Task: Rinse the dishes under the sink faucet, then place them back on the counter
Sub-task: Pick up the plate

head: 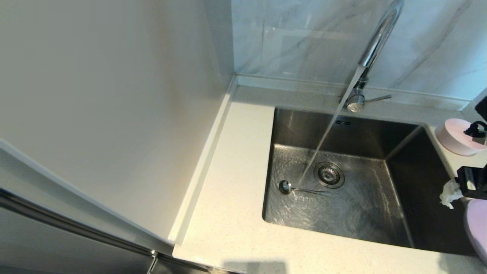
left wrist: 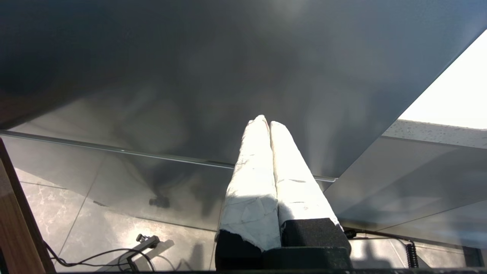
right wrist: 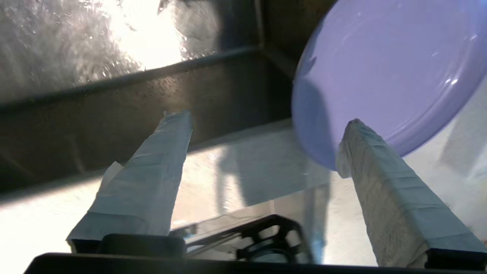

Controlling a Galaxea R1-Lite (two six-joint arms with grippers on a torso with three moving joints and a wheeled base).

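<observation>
Water streams from the chrome faucet (head: pixel 374 42) into the steel sink (head: pixel 380 217). The metal spoon (head: pixel 286 187) lies on the sink floor left of the drain strainer (head: pixel 329 174), its bowl beside where the stream lands. On the counter to the right of the sink stand the pink bowl (head: pixel 454 137) and, nearer, the lilac plate (head: pixel 477 232). My right gripper (right wrist: pixel 265 118) hovers open over that counter strip with nothing between its fingers. The plate (right wrist: pixel 392 76) lies just beyond one fingertip (right wrist: pixel 355 131). My left gripper (left wrist: pixel 266 122) is shut and empty, low in front of a dark cabinet.
The cream speckled counter (head: pixel 232 182) runs along the sink's left and front, bounded by a white wall panel (head: pixel 114 114) on the left. The faucet's thin lever (head: pixel 378 99) points right. My right arm's black wrist (head: pixel 473 182) sits at the head view's right edge.
</observation>
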